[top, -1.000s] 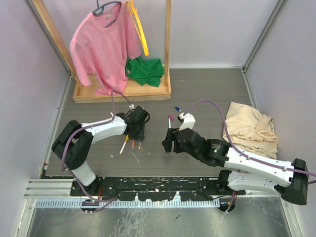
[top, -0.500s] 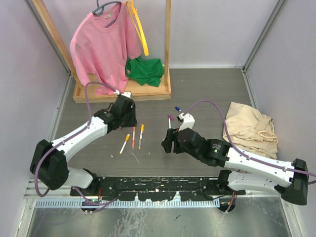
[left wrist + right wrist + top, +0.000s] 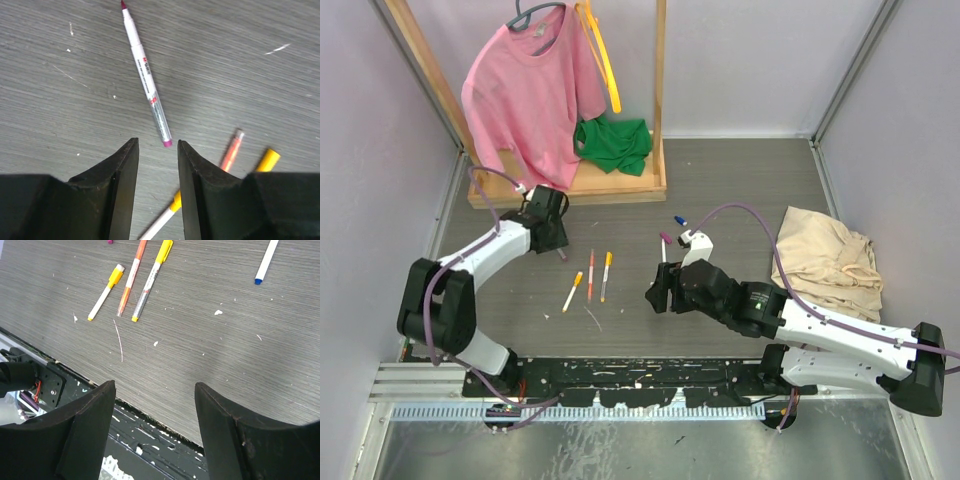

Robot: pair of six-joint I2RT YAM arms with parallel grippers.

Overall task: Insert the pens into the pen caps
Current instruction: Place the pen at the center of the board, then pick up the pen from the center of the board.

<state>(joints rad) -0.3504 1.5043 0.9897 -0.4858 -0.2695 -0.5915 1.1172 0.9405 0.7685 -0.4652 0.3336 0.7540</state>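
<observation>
Hovering: left tool (image 3: 157,148) parted, empty, by magenta pen (image 3: 146,82) (uncapped) | right tool (image 3: 154,388) agape, empty

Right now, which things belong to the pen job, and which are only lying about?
Job: magenta pen, orange pen, yellow pen, white-and-yellow pen, blue-ended pen.
Lying about: pink shirt, green cloth, beige cloth, wooden rack.

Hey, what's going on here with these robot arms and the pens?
Nothing is being held right now. The left hand hovers low at the end of a magenta pen lying on the table, partly open and empty. The right hand hangs wide open above the table, near three yellow and orange pens.
</observation>
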